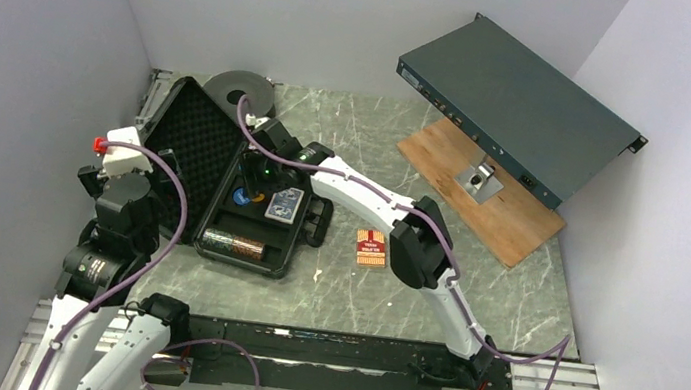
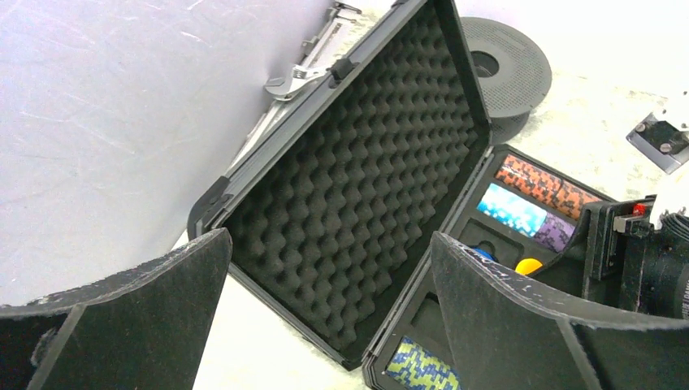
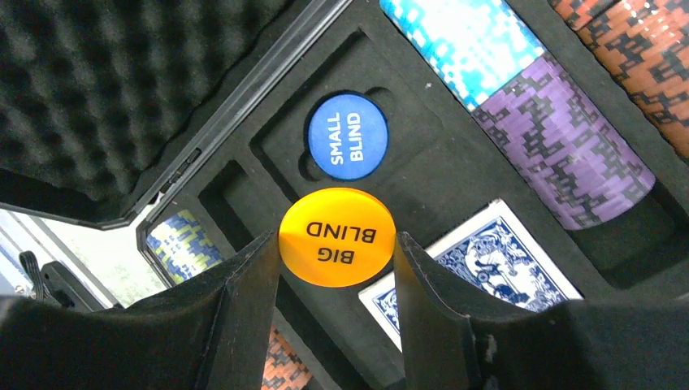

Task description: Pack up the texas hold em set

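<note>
While the right gripper (image 3: 335, 248) is hanging low over the open briefcase (image 1: 188, 149), it is pinching the yellow BIG BLIND button (image 3: 337, 231) edge to edge between half-closed fingers, so the step in hand is looking like the seating of that button. Just beyond it, the blue SMALL BLIND button (image 3: 347, 136) is already lying in its moulded hollow. That hollow seems to be running on towards the yellow disc. So I'm judging the next move is calling for a short, level descent into the neighbouring seat, then a release without nudging the blue one.

To one side, the blue-backed deck (image 3: 479, 268) is sitting in its pocket. Further on, the purple chip stack (image 3: 561, 154) is sitting in its trough, with the orange-brown stack (image 3: 642, 49) lying behind it.

The left gripper (image 2: 329, 237) is hovering beside the case with its fingers spread wide, gripping nothing and facing the foam-lined lid (image 2: 366, 162), which is standing open. Out on the table (image 1: 359, 136), apart from the case, a red deck (image 1: 371, 248) is lying unpacked, so the packing is looking well along but not finished.
</note>
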You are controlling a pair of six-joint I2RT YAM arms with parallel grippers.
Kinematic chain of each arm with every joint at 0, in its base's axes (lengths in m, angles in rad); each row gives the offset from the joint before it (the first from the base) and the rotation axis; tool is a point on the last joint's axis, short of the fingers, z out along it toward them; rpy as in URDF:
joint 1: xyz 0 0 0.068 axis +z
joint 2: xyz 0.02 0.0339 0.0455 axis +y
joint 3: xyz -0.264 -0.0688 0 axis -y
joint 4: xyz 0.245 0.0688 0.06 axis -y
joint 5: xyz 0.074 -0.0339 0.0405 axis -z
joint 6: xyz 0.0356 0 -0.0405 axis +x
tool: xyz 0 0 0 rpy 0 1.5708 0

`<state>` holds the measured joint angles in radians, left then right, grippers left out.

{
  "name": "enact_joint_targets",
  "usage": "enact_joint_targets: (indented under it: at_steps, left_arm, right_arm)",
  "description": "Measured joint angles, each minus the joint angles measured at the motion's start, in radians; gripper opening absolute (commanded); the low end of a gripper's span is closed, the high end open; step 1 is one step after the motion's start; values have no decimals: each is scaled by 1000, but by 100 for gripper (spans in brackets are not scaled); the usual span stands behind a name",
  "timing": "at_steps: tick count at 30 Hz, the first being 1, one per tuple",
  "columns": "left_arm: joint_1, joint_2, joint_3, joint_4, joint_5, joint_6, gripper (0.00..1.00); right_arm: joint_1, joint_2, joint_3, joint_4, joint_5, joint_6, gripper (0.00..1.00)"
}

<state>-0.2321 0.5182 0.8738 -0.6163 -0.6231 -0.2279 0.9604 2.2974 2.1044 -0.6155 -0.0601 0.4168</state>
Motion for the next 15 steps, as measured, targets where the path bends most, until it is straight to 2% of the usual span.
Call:
enact_joint_targets:
  at_steps: [7,15]
  left_arm:
    - [0,-14,11,-14,-64,-29,99]
    - [0,-15,12,-18,-74,-29,99]
  right_arm:
    - [3,37,27,29,-26,6,42]
    - [6,79,64,55,-31,5,42]
